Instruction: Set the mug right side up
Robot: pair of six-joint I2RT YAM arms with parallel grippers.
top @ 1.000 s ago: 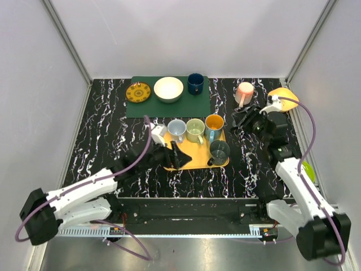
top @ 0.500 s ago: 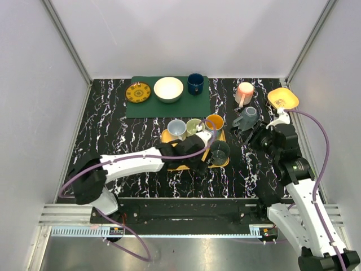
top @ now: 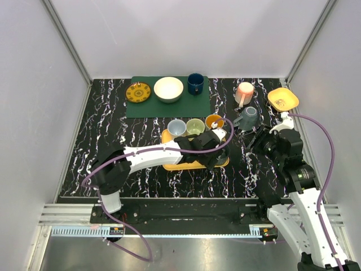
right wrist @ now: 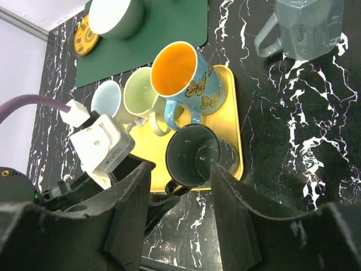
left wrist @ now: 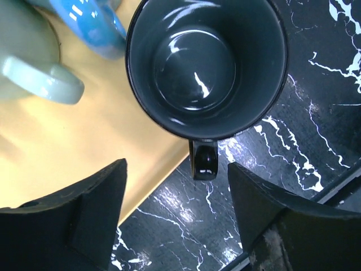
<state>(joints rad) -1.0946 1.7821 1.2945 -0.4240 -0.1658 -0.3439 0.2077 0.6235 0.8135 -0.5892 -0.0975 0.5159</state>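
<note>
1. Seven mugs are counted in all.
2. Four are found on the one yellow tray [right wrist: 232, 118]: a light blue mug [top: 176, 127], a pale green mug [top: 195, 126], an orange-lined mug [top: 214, 121] and a dark mug [left wrist: 203, 62].
3. Three are found off the tray: a navy mug [top: 196, 83] behind it, and a pink mug [top: 245, 92] and a grey mug [top: 249, 117] to its right.
4. Two bowls are counted: a white bowl [top: 168, 88] behind the tray and a yellow bowl [top: 282, 99] well to its right.
5. One patterned plate [top: 138, 92] is seen behind the tray, to the left.
6. One green mat [top: 192, 101] is seen behind the tray.
</note>
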